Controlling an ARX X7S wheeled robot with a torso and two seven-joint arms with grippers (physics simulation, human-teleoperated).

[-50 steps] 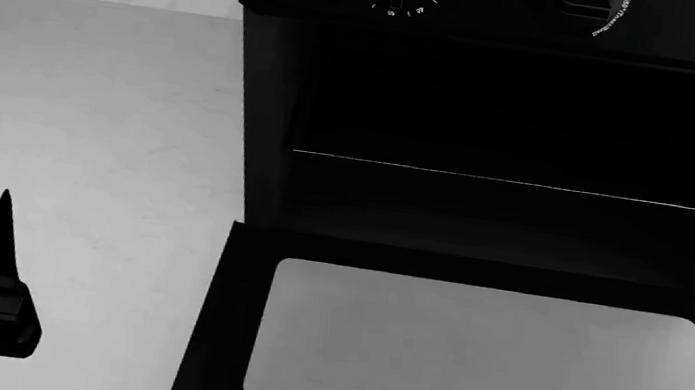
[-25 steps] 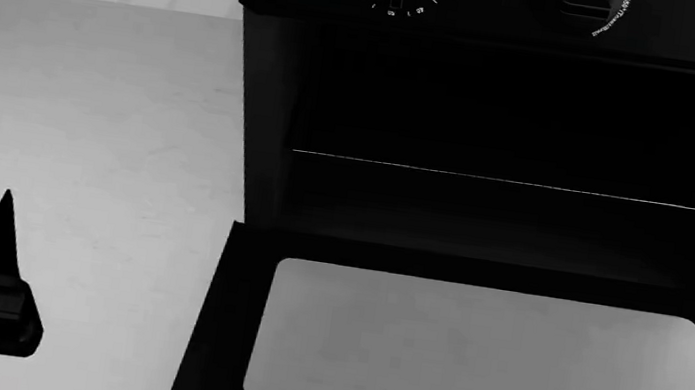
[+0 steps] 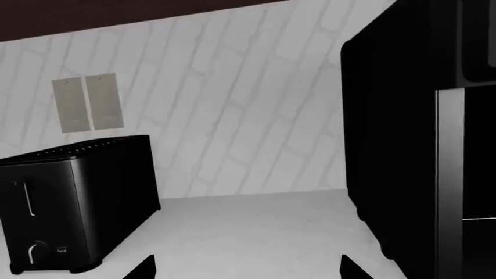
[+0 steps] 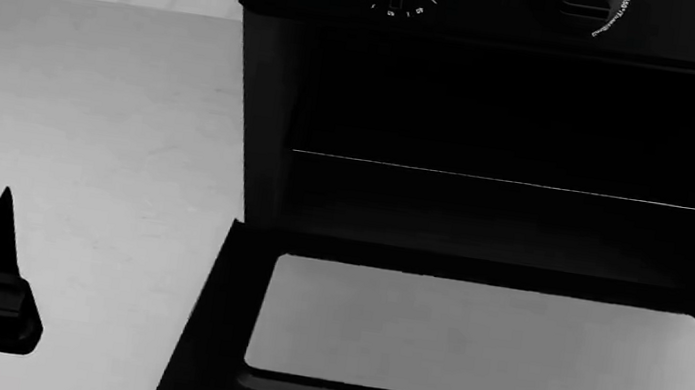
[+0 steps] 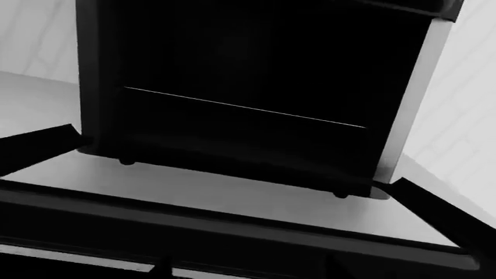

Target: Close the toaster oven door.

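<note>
Left gripper (image 4: 0,240): low at the left of the head view, over the pale countertop (image 4: 88,121), well apart from the oven; one dark pointed finger shows, and I cannot tell whether the fingers are spread or pressed together.

Toaster (image 3: 78,203): black, standing on the countertop against a white tiled wall (image 3: 232,116), seen from the left wrist.

Toaster oven (image 4: 505,125): black, dials across the top front, cavity open, wire rack (image 4: 498,181) visible as a thin line.

Toaster oven door (image 4: 489,345): open before the cavity, front edge lifted a little, pale glass pane facing up.

Right gripper: not identifiable; state cannot be told.
</note>
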